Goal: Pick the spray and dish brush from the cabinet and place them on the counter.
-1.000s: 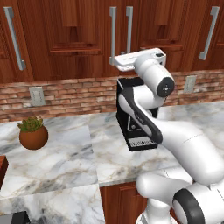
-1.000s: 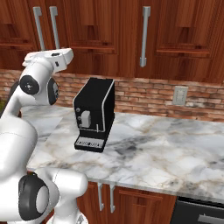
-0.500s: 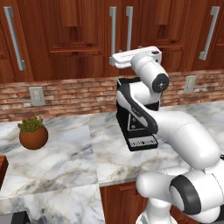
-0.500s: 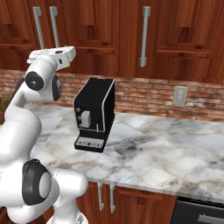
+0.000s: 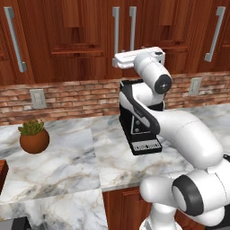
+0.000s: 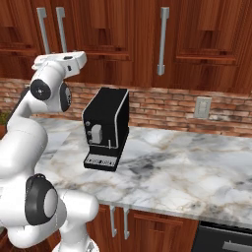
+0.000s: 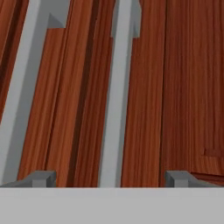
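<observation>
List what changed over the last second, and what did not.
The arm's hand swung forward and slightly left, closer to the closed cabinet doors. In the hand view the gripper is open, its fingers astride a grey door handle without gripping it. Nothing was taken or released. The coffee machine, potted plant and counter stayed put; doors remain shut.

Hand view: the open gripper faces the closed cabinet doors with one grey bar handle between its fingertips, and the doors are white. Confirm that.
Not quite. The doors are reddish-brown wood, not white. The hand view shows the cabinet doors closed, with a grey bar handle lined up between the fingertips of the open gripper; a second handle stands to the side.
</observation>
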Tool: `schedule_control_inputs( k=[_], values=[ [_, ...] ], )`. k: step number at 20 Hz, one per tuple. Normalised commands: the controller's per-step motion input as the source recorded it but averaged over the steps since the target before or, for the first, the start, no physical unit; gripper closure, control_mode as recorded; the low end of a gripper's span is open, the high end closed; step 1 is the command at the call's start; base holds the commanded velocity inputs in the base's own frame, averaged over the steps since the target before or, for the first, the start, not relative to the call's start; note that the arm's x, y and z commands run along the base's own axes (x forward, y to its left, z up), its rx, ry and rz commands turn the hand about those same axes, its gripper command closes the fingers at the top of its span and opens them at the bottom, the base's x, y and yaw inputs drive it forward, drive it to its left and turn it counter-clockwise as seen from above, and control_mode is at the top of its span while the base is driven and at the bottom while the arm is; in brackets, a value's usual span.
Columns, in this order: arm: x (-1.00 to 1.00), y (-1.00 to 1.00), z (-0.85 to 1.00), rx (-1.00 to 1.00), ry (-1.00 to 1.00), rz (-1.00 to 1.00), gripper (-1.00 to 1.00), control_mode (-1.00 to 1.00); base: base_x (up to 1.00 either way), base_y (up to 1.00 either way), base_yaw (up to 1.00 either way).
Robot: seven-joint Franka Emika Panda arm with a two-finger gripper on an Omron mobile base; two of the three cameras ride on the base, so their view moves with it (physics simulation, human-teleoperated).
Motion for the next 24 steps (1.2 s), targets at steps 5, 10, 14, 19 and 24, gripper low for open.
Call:
schedule_control_inputs(
  k=[5,10,14,19,24],
  values=[
    [0.34,0.10,0.00,0.00,0.00,0.00,-1.00,-1.00,0.00,0.00,0.00],
    [0.48,0.17,-0.02,0.00,0.06,0.00,1.00,-1.00,0.00,0.00,0.00],
    [0.49,0.16,0.00,0.00,0.09,0.00,1.00,-1.00,0.00,0.00,0.00],
    [0.50,0.12,-0.03,-0.02,0.18,0.00,1.00,-1.00,0.00,0.00,0.00],
    [0.57,0.18,-0.05,-0.05,0.25,0.00,1.00,-1.00,0.00,0.00,0.00]
  ],
)
